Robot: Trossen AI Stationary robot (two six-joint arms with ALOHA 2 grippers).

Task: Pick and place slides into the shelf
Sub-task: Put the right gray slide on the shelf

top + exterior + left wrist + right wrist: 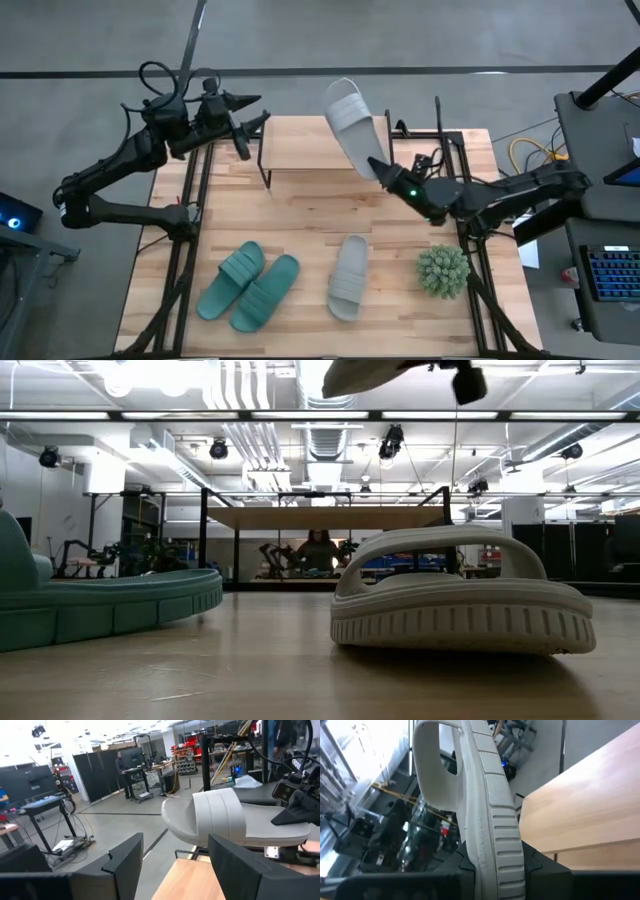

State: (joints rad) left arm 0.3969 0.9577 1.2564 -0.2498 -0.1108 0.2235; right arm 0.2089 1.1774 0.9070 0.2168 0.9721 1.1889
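Note:
My right gripper (382, 170) is shut on a pale grey-white slide (352, 122), which it holds in the air over the right end of the shelf (300, 150). The shelf stands at the table's far middle. In the low view the held slide (368, 372) shows at the top. The other pale slide (348, 277) lies sole-down near the table's front. A teal pair (248, 287) lies side by side to its left. My left gripper (258, 110) hovers open beyond the shelf's left end, with nothing between its fingers (127, 862). My right gripper pinches the slide's heel end (495, 847) between its two fingers, one on the footbed side and one on the underside. The fingers (532, 862) come roughly level from the table's right. The slide is lifted clear, its strap end (345, 100) pointing toward the far edge.
A spiky green plant ball (442, 270) sits at the front right, beside the pale slide. Black frame rails (190, 200) run along both sides of the table. A person shows far behind the shelf (318, 550) in the low view.

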